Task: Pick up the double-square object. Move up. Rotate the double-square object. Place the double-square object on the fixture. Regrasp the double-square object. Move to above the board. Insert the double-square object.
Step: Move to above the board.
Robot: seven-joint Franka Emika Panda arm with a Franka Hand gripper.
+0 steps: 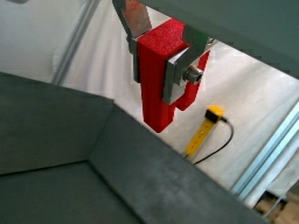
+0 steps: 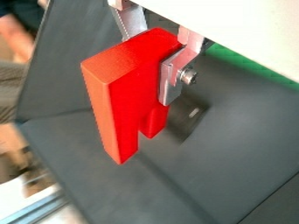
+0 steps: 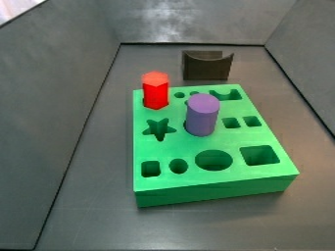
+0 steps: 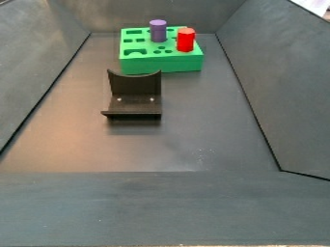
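Observation:
My gripper (image 1: 162,61) is shut on the double-square object (image 1: 158,83), a bright red blocky piece that hangs down from between the silver fingers (image 1: 184,74). Both wrist views show this grasp, with the gripper (image 2: 152,57) holding the upper part of the piece (image 2: 122,96) high over the dark bin floor. Neither side view shows the gripper or the piece. The fixture (image 3: 207,65) (image 4: 133,95) stands on the floor apart from the green board (image 3: 210,186) (image 4: 149,60).
A red hexagonal peg (image 3: 156,90) and a purple cylinder (image 3: 201,115) stand upright in the board. Sloping dark bin walls (image 1: 59,131) surround the floor. Outside the bin lies a yellow-tipped cable (image 1: 208,122) on a white surface.

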